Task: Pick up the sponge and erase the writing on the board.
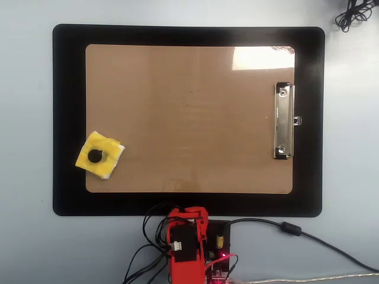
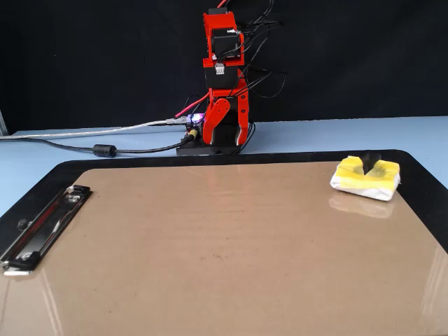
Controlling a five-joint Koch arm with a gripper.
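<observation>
The tan board (image 1: pixel 189 118) lies on a black mat, with its silver clip (image 1: pixel 283 120) at the right in the overhead view. It also shows in the fixed view (image 2: pixel 210 252). The yellow sponge (image 1: pixel 99 155) with its black knob sits on the board's lower left corner. In the fixed view the sponge (image 2: pixel 366 178) is at the far right. No writing shows on the board. My red gripper (image 2: pixel 226 142) hangs folded over the arm's base, fingers down, empty, with a narrow dark gap between the jaws. It is off the board's near edge in the overhead view (image 1: pixel 196 214).
The black mat (image 1: pixel 68 118) frames the board on the pale blue table. Cables (image 1: pixel 296 231) run from the arm's base toward the right edge of the overhead view. A dark cable tangle (image 1: pixel 355 13) lies at the top right corner.
</observation>
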